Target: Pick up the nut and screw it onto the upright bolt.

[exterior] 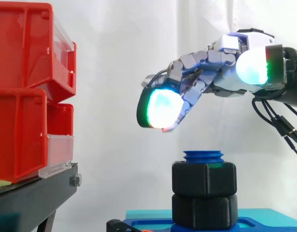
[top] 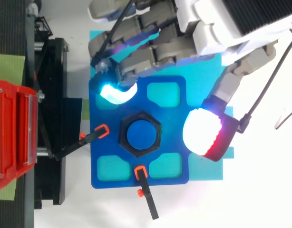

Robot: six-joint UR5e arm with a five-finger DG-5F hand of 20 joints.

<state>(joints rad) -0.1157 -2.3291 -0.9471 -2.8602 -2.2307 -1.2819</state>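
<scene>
A blue upright bolt (exterior: pixel 202 156) stands on a blue base plate (top: pixel 172 109). Two black hex nuts sit on it, stacked: the upper nut (exterior: pixel 204 179) near the bolt's top, the lower nut (exterior: pixel 204 210) against the plate. From above, the bolt's top (top: pixel 140 134) shows inside the black nut (top: pixel 123 134). My hand (exterior: pixel 211 72) hovers above and a little right of and behind the bolt, clear of it. Its fingers are loosely bent and spread, holding nothing. One glowing fingertip (exterior: pixel 160 108) hangs lowest, above the nut's left side; the thumb pad (top: pixel 203 133) is right of the bolt.
Red bins (exterior: pixel 27 92) are stacked on a black stand (exterior: pixel 37 193) at the left. Two orange-tipped black clamps (top: pixel 93 137) (top: pixel 145 187) grip the base plate's left and front edges. A turquoise mat (top: pixel 205 166) lies under the plate.
</scene>
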